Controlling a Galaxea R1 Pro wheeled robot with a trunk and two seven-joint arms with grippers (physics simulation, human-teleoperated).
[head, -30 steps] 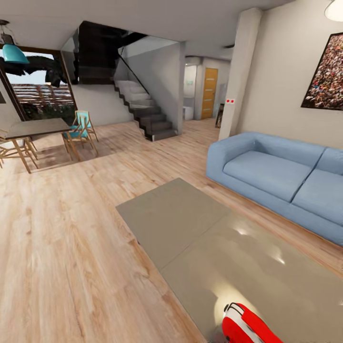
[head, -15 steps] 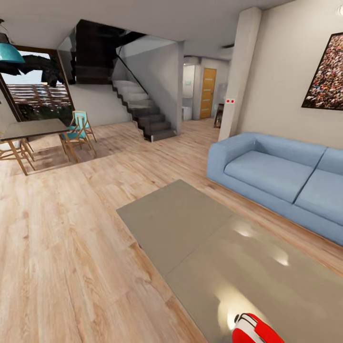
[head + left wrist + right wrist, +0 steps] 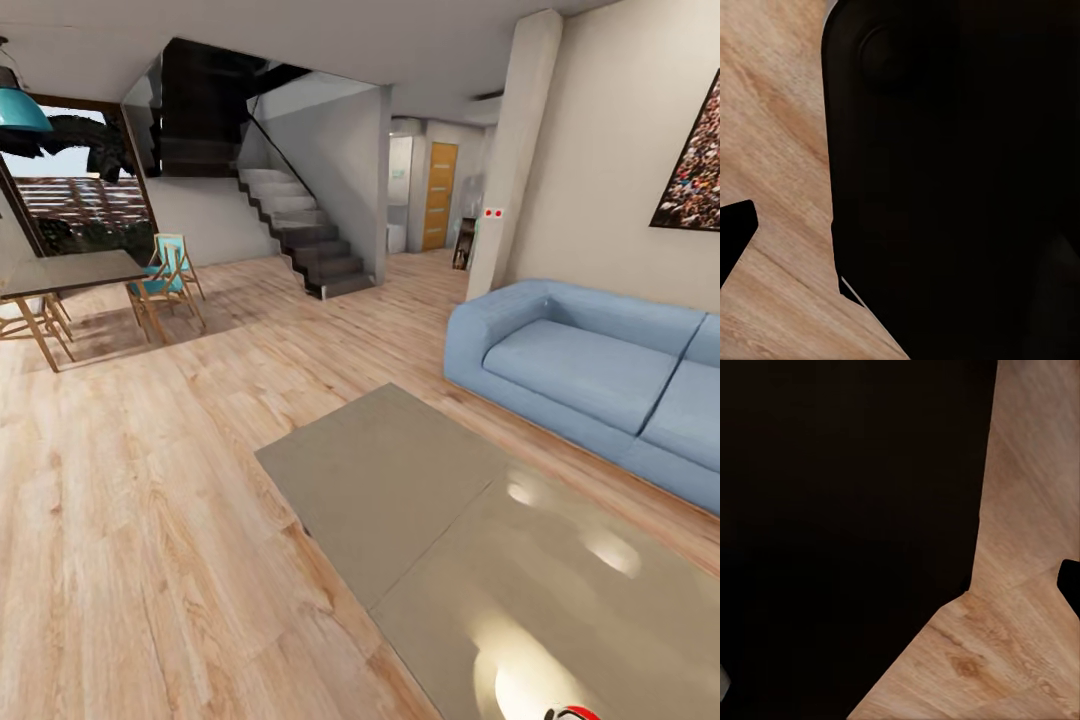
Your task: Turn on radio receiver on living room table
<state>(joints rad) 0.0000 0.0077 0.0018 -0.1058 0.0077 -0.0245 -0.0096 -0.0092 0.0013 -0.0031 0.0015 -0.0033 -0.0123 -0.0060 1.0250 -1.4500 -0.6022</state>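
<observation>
At the near edge of the living room, the head view looks across the table, a low grey two-panel oblong whose glossy nearer panel throws back pale lamp glare. The radio receiver sits on that nearer panel, reduced to a sliver of red and white cut off by the lower edge of the picture. A blue sofa runs along the right wall beyond the table, a dark staircase climbs at the back, and a dining table with wooden chairs stands well apart at far left on the light wood floor.

From the left wrist view, a large black body, seemingly part of the robot, covers most of the picture beside wood planks, with a dark tip at one edge. Whether that gripper is wide or narrow cannot be told.

From the right wrist view, another black mass sits against the same flooring, a small dark tip at the side. Its jaws cannot be judged either.

The robot appears to be positioning itself. To do this well, it probably needs to tilt the head down until the whole radio is framed, then bring one arm over the table toward the controls.
</observation>
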